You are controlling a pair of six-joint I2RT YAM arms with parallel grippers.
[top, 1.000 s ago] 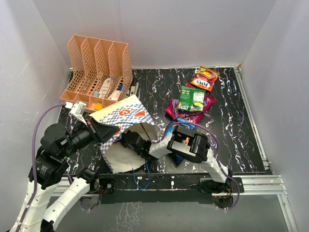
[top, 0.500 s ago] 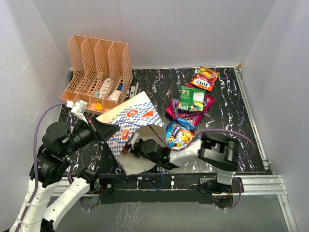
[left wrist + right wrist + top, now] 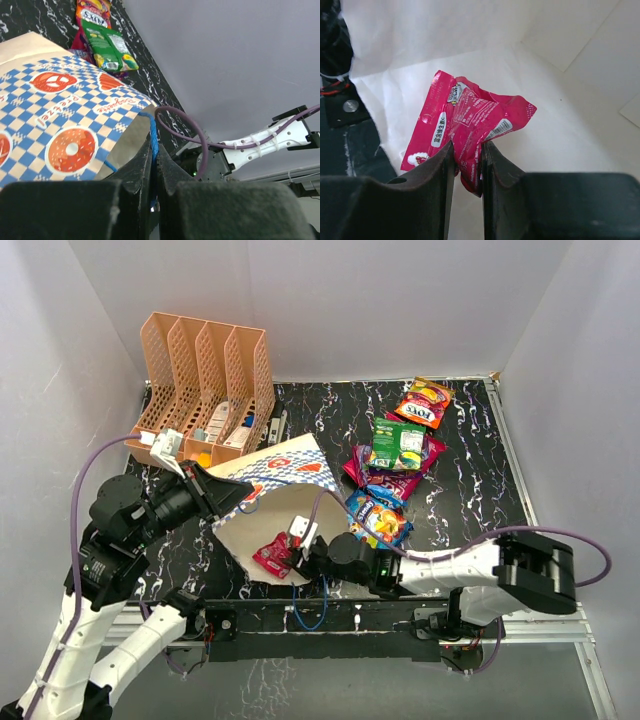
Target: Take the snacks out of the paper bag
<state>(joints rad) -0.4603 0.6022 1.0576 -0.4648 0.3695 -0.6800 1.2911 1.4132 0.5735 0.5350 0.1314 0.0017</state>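
A black desk [image 3: 470, 500] veined with white sits inside plain white walls [image 3: 400, 300], with two robot arms mounted along its near edge. At the far left stands a peach slotted file rack [image 3: 200, 370] with a few small items in its lower slots. In front of it, left of centre, a blue-and-white checkered paper bag [image 3: 285, 470] lies tipped on its side, its mouth facing the near edge and its cream inner wall showing. The left claw [image 3: 215, 495] is pinched shut on the bag's handle; its wrist view shows the fingers closed on the blue cord handle [image 3: 153, 137] at the edge of the checkered paper [image 3: 65, 125]. The right arm stretches low across the near edge from the right. The right claw [image 3: 295, 555] sits at the bag's mouth, clamped on a crumpled magenta pouch [image 3: 272, 555]. Its wrist view shows the pouch [image 3: 470, 117] squeezed between the two fingers above the cream paper. Other snacks lie on the desk to the right of the bag: a blue pouch [image 3: 378, 518] nearest, then a purple pouch [image 3: 385, 478], a green pouch [image 3: 398, 443] resting on it, and an orange-red pouch [image 3: 425, 403] farthest back.
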